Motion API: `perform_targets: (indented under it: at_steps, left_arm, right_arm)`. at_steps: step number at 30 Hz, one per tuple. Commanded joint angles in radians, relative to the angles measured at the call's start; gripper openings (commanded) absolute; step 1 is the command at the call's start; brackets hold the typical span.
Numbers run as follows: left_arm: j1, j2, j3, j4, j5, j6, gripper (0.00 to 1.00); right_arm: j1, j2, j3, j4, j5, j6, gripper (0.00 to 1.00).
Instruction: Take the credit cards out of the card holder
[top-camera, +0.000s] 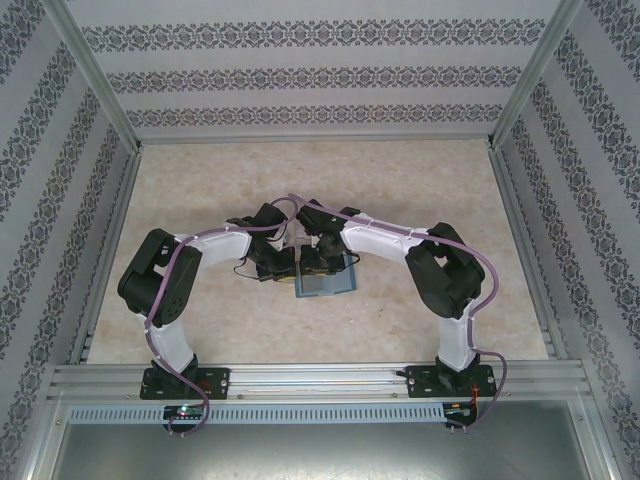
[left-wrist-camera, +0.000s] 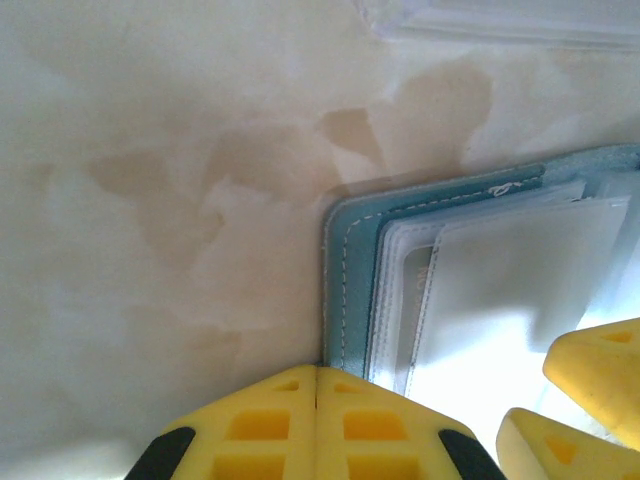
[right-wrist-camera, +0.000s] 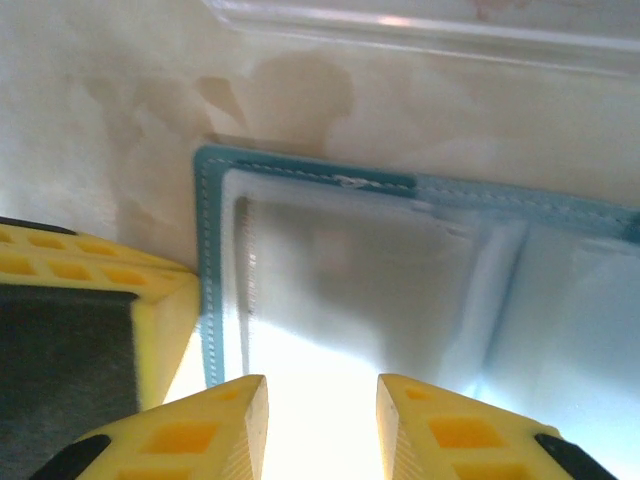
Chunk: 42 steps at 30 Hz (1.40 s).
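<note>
I have both arms folded inward over the middle of the bench, their wrists nearly meeting above the card holder. It lies open and flat, with the teal border outermost and the pale clear pockets inside.

On the left wrist camera, my left tool is fully closed, its yellow fingers pressed together with nothing between them. Its tips sit partway along the holder's left teal edge, but I cannot tell whether they press on it or only stand beside it. To the left of that edge is bare, mottled bench with plenty of room.

My right tool stands partly open over the holder's left-hand pocket, with a clear gap between its fingers and nothing gripped. The left tool's fingers lie close on its left, just outside the stitched border, so room is tight on that side. Glare washes out the pockets near the camera, so I cannot tell what they hold.

Past the holder's far edge, across a narrow strip of bare bench, runs the rim of a clear tray. On the overhead view, the bench is open on all sides out to the patterned walls.
</note>
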<state>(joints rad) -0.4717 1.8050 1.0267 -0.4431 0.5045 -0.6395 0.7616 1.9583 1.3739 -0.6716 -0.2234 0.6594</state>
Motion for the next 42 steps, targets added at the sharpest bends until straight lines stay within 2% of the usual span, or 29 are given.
perform_targets:
  at_steps: [1, 8, 15, 18, 36, 42]
  left_arm:
    - [-0.015, 0.002, -0.028, -0.031, -0.008, -0.002, 0.00]
    - [-0.015, 0.000, -0.028, -0.032, -0.011, -0.003, 0.00]
    - [-0.015, 0.001, -0.026, -0.034, -0.012, -0.002, 0.00]
    - [-0.015, 0.001, -0.027, -0.036, -0.012, -0.003, 0.00]
    - [-0.015, 0.004, -0.017, -0.041, -0.012, 0.000, 0.00]
    - [-0.015, 0.004, -0.016, -0.041, -0.011, 0.000, 0.00]
  right_arm:
    - [0.012, 0.028, 0.034, -0.083, 0.058, -0.029, 0.34]
    - [0.022, 0.000, 0.026, -0.039, 0.041, -0.010, 0.30]
    - [0.019, -0.004, -0.019, 0.101, -0.087, 0.048, 0.24]
    - [0.022, 0.015, -0.018, 0.104, -0.089, 0.053, 0.24]
    - [0.025, 0.050, 0.022, -0.080, 0.087, -0.021, 0.41]
    - [0.027, 0.050, 0.045, -0.115, 0.111, -0.045, 0.46]
